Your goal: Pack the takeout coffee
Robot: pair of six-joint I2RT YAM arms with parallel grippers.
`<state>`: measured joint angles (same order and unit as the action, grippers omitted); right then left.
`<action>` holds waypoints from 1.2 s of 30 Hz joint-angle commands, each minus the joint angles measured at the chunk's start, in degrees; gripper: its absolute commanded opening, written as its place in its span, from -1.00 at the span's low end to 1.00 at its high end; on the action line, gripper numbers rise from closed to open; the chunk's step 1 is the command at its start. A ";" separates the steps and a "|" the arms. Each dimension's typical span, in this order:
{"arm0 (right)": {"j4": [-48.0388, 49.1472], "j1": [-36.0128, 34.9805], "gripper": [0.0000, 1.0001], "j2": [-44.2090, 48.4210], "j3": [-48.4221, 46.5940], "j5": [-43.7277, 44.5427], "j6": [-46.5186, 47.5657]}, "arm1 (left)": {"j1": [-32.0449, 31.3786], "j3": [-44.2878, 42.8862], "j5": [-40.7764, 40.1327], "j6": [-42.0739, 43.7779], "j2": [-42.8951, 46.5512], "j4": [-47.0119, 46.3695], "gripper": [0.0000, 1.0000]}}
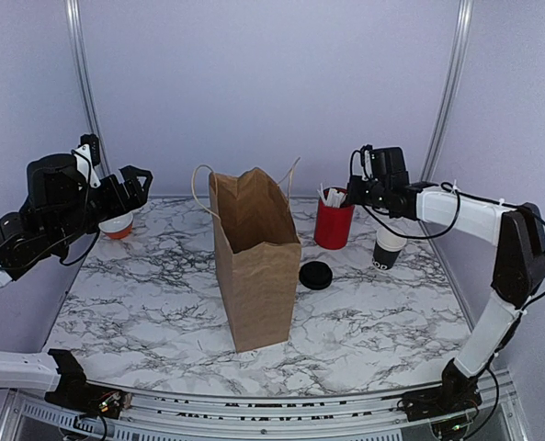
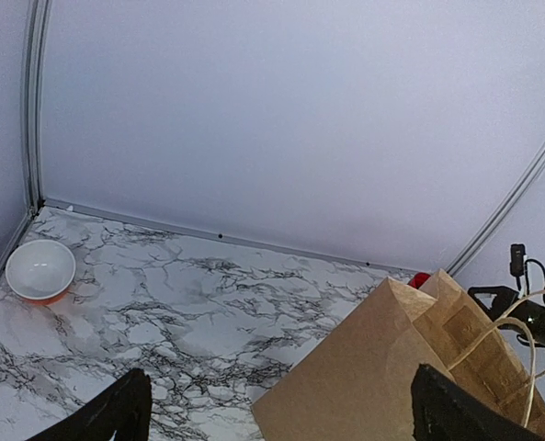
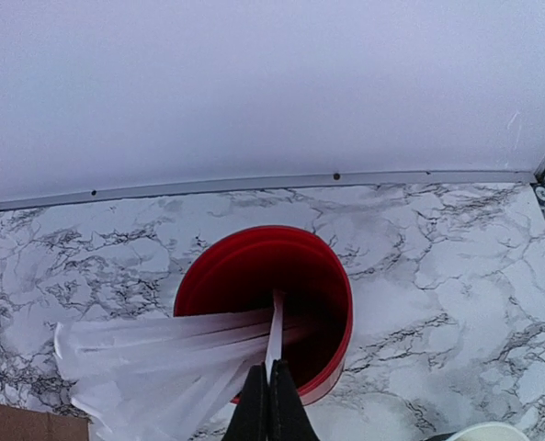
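R gripper [image 3: 270, 409], right of paper bag [image 1: 254, 266]: fingers clamped on white stick [image 3: 275, 331] in red cup [image 3: 263, 276]. L gripper [image 1: 136, 182], left of bag: fingers apart. Right of bag, takeout coffee [image 1: 389, 246] stands near table [image 1: 364, 322] edge

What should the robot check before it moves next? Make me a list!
1. Right claw shut on a white stick in the red cup: ok.
2. Only one stick pinched: cannot tell.
3. Brown bag upright, mouth open: ok.
4. Black coffee cup upright on the table: ok.
5. Black lid on the coffee cup: not ok, it lies on the table beside the bag.
6. Left claw open and empty: ok.
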<state>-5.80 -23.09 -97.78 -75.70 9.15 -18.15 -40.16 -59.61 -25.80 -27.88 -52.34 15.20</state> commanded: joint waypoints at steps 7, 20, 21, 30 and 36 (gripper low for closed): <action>-9.96 -4.02 -1.00 -0.50 -10.03 12.71 3.65 | 0.52 -0.06 0.39 0.04 0.26 -1.61 0.98; -13.95 -6.42 -1.00 5.06 -13.78 16.69 6.58 | 0.79 -0.15 0.58 0.57 -0.39 -2.11 0.98; -14.05 -6.62 -1.00 5.70 -14.04 16.69 6.82 | 0.79 -0.15 0.58 0.59 -0.44 -2.24 0.98; -14.41 -8.86 -1.00 12.63 -16.80 15.62 9.12 | 0.79 -0.06 0.84 0.85 -0.87 -2.72 0.98; -10.58 -8.99 -1.00 19.89 -14.80 6.87 9.66 | 0.85 -0.06 1.43 0.83 -1.23 -3.10 0.99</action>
<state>-19.75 -31.62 -82.56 -90.19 22.02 -9.54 -39.68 -59.61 -25.39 -27.81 -53.23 14.04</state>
